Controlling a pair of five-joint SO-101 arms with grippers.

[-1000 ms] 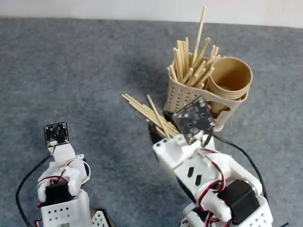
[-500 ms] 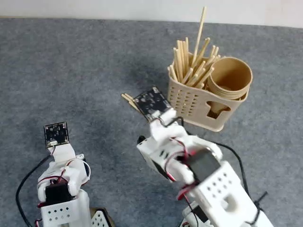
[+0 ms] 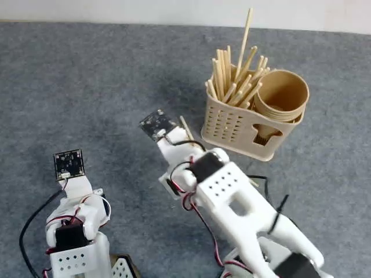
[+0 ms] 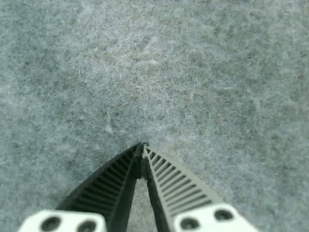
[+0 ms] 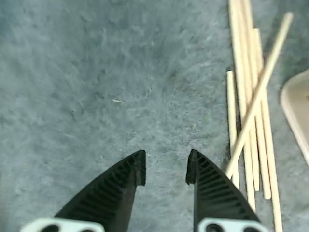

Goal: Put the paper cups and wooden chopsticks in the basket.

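A beige basket point(image 3: 237, 128) stands at the back right. It holds a bundle of upright wooden chopsticks point(image 3: 235, 78) and stacked paper cups point(image 3: 282, 95). Several loose chopsticks point(image 5: 251, 106) lie on the grey mat beside the basket's corner point(image 5: 300, 104). My right gripper point(image 5: 165, 169) hovers open over bare mat just beside them, with nothing between its fingers. In the high view the right arm point(image 3: 226, 191) covers most of the loose sticks, and one chopstick point(image 3: 186, 127) pokes out near the basket. My left gripper point(image 4: 142, 149) is shut and empty, low over the mat at the front left.
Grey felt mat point(image 3: 87, 75) covers the whole table. The left arm point(image 3: 75, 226) sits at the front left corner. A pale wall edge point(image 3: 174, 11) runs along the back.
The right arm has come down lower, and its gripper now hangs over bare mat beside the loose chopsticks. The left arm has not moved.
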